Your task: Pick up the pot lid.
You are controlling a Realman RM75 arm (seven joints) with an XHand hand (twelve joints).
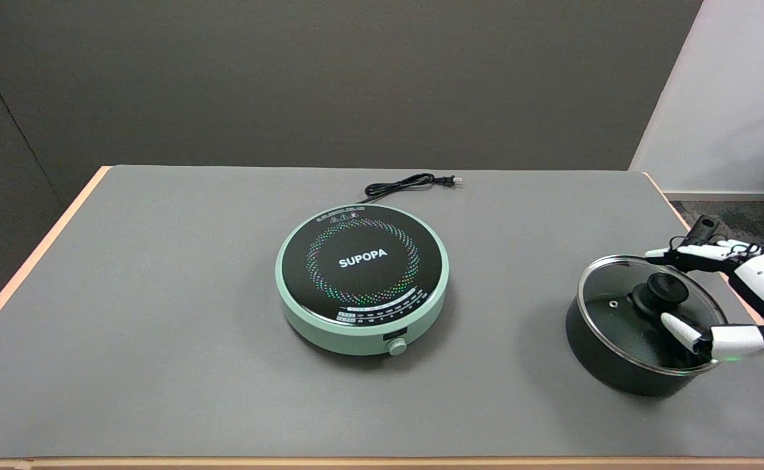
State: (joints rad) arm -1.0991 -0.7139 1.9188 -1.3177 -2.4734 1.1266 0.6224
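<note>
Reaching in from the right, the right hand (724, 297) hovers over the pot's far-right edge, fingers spread and holding nothing, one fingertip (675, 326) just beside the black knob (661, 290). That knob tops the glass pot lid (616, 297), seated on the black pot (600, 356) at the counter's (160, 326) right. A mint-green SUPOPA induction cooker (362, 279) sits mid-counter, its cord (408, 185) coiled behind.

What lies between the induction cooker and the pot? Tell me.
Nothing: in the head view, only bare grey table separates the induction cooker from the pot.
</note>
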